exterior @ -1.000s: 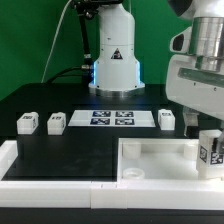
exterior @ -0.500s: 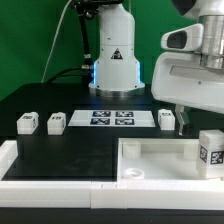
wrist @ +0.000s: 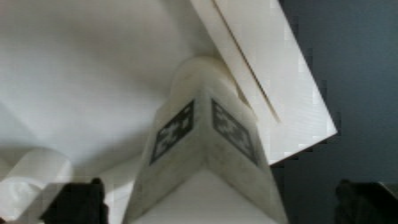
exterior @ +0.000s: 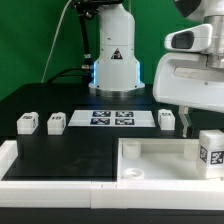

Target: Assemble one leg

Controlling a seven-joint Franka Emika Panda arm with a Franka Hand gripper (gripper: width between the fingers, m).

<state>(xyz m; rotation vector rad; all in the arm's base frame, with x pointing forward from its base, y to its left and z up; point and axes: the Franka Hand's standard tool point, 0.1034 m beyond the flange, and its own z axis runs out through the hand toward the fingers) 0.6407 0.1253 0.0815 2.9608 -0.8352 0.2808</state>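
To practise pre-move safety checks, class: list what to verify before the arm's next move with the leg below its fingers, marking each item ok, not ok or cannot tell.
1. Fingers apart, one on each side of the leg: ok.
2. Fingers clear of the leg's faces: ok in the wrist view.
3. Leg upright: ok.
4. Leg seated in the socket of the tabletop: cannot tell.
5. Other legs standing away by the marker board: ok.
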